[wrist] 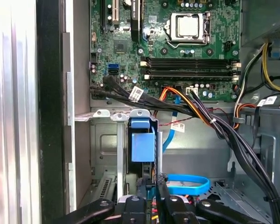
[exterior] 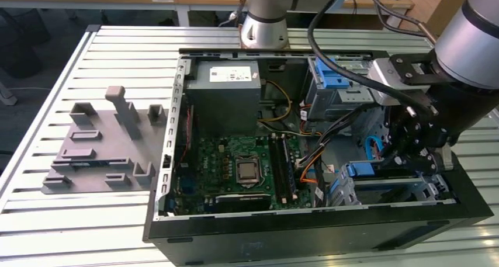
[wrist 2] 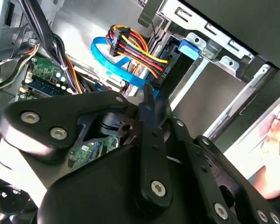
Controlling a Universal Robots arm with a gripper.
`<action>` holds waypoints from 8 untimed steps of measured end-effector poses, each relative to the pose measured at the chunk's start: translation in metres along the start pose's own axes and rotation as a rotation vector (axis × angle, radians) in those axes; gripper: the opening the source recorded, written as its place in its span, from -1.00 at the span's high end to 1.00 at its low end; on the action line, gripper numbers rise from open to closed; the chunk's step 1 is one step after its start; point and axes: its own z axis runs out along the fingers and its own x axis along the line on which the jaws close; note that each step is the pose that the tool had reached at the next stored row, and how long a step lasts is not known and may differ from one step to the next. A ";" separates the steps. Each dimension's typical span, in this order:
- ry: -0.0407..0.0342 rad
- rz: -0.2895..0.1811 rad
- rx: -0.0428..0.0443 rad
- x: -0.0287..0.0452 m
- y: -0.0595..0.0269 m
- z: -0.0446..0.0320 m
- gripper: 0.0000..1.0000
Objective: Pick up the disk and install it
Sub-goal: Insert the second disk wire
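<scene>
With the two fingers (wrist: 143, 189) drawn in until only a thin gap is left, the gripper (wrist: 151, 179) is empty beside the near end of the disk (wrist: 143, 140), and a sliver of blue frame shows between the pads. The second wrist view backs that up: the fingertips (wrist 2: 148, 103) draw together with nothing held between them, so I judge the disk let go rather than in a firm hold.

The disk stands edge-on to the first wrist camera, blue frame leading, lined up between the metal rails of the drive cage (wrist: 102, 140). That makes sense, because the frame has to run straight along those rails to seat. How far in it sits, I cannot tell.

Right beside the disk, a blue ribbon cable (wrist: 189, 182) loops on the cage floor. A bundle of black and orange wires (wrist: 210, 121) crosses just beyond the cage, in front of the green circuit board (wrist: 177, 51).

Out in the exterior view, the wrist is folded down into the corner of the open computer case (exterior: 312, 232) on that view's right. The forearm comes in from above on the same side. The case lies on a slatted table (exterior: 47, 220), with a grey fixture plate (exterior: 101, 156) well apart from it.
</scene>
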 end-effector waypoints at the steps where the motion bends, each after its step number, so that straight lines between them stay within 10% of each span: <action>1: 0.0000 0.000 -0.0001 0.0000 -0.0001 -0.0012 0.56; 8: -0.0002 0.000 -0.0003 -0.0001 -0.0002 -0.0047 0.79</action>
